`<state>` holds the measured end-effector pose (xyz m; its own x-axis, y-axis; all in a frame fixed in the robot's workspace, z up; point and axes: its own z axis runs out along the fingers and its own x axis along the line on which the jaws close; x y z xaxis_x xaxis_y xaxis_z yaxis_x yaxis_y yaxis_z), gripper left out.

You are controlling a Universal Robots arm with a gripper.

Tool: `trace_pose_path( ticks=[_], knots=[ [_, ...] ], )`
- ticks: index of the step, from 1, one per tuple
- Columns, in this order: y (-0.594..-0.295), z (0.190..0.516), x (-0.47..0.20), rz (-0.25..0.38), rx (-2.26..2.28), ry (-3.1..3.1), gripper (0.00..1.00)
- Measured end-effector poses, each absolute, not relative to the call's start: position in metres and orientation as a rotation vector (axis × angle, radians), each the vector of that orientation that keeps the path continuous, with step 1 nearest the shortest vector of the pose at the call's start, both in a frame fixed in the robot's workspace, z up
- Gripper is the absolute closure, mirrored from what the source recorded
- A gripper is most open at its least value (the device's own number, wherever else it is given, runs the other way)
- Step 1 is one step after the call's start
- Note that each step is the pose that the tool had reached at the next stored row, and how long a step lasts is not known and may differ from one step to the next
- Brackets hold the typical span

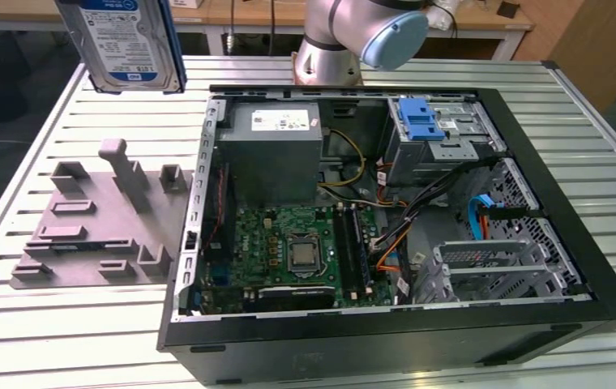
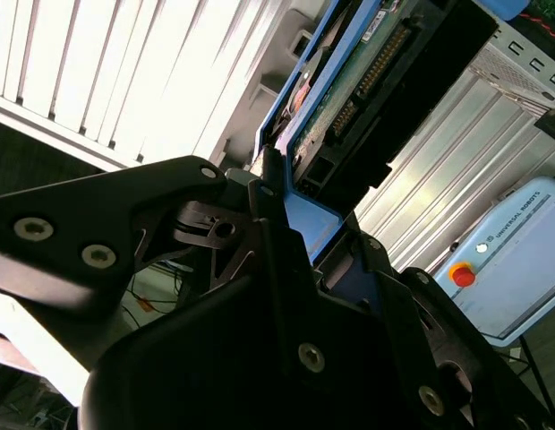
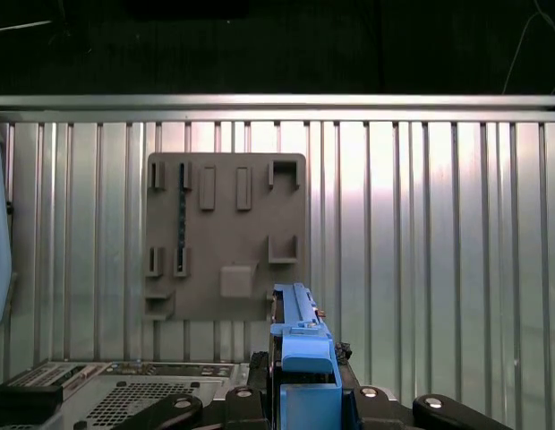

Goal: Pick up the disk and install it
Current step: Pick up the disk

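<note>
Second wrist view puts you right at the pincer (image 2: 286,193): its black fingers are clamped on the blue carrier at one short end of the disk (image 2: 349,94). The disk's green circuit-board side faces this camera. In the first wrist view you look along the disk (image 3: 300,336) edge-on, with the grey holder fixture (image 3: 226,237) lying on the slatted worktop (image 3: 421,224) well beneath it. In the exterior view the disk (image 1: 130,44) hangs in the air at the far end of the exterior view's left, above the worktop and touching nothing there.

Its long axis runs nearly vertical, tipped a little. It points from the pincer down at the worktop, free short end lowest, and the labelled face looks toward the exterior camera.

You are, as I judge it, carrying the disk toward the open computer case (image 1: 567,243). To do this well, hold the clamp firm on the carrier, since a grip at one end lets the disk swing or slip. Travel smoothly, and high enough that the hanging end clears the case wall on the exterior view's left. Farthest off, the drive cage (image 1: 449,142) with its blue latch (image 1: 421,121) sits in the case's far corner on the exterior view's right, well apart from the disk.
</note>
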<state>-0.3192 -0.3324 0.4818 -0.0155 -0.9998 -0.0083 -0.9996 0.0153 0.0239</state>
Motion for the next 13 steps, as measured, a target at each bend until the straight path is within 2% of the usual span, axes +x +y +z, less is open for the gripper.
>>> trace_pose_path(
  ticks=[13],
  knots=[
    [-0.3324, 0.4818, -0.313, -0.036, 2.196, -2.231, 0.64]
  ],
)
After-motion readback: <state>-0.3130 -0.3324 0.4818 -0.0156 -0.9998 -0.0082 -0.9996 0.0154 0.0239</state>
